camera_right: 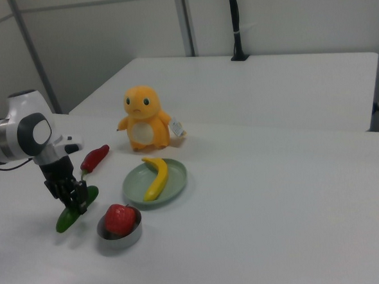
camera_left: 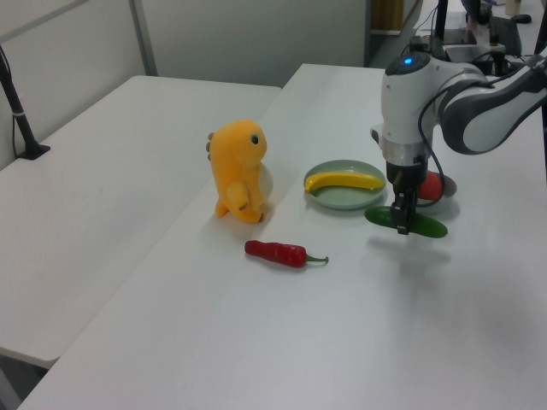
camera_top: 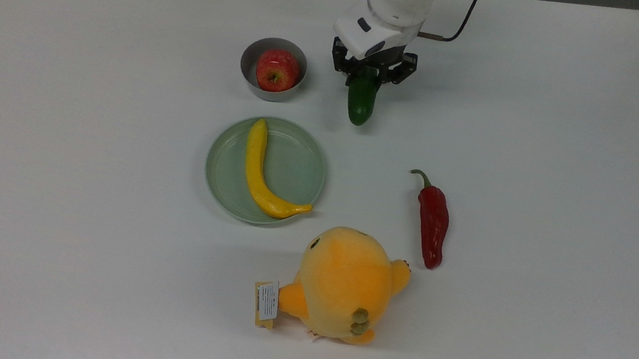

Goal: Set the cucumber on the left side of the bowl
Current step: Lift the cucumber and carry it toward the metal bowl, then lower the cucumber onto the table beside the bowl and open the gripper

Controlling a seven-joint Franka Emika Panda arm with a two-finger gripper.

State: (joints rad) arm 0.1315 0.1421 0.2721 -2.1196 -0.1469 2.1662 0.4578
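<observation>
- One cucumber is being carried by the gripper, fingers clamped across its middle; it's hanging level, off the table, judging by the shadow under it in the left view.
- Cucumber is sitting on the top view's right of the bowl, near it but not touching. In the right view it's on the bowl's left, just beside it.
- Bowl is holding a red apple, so nothing is going inside; placement is on bare table next to it.
- Step in hand, my read: transport phase, cucumber grasped and being brought to the bowl, release not yet done.
- Which "left" the task means is ambiguous. If it's the right view's left, the cucumber is already about where it belongs and the next move is a straight lowering plus opening the fingers.
- If it's the top view's left, the arm is needing to cross over the bowl and apple with enough height to clear both, then lower on the far side.
- Either way: lower until the cucumber is resting on the table before opening, since it's a round cylinder and likely rolling if dropped.
- Plate with banana is sitting just below the bowl in the top view; keep the cucumber's long axis off that rim.
- Chili pepper and plush toy are well apart from the drop zone, not a concern.
</observation>
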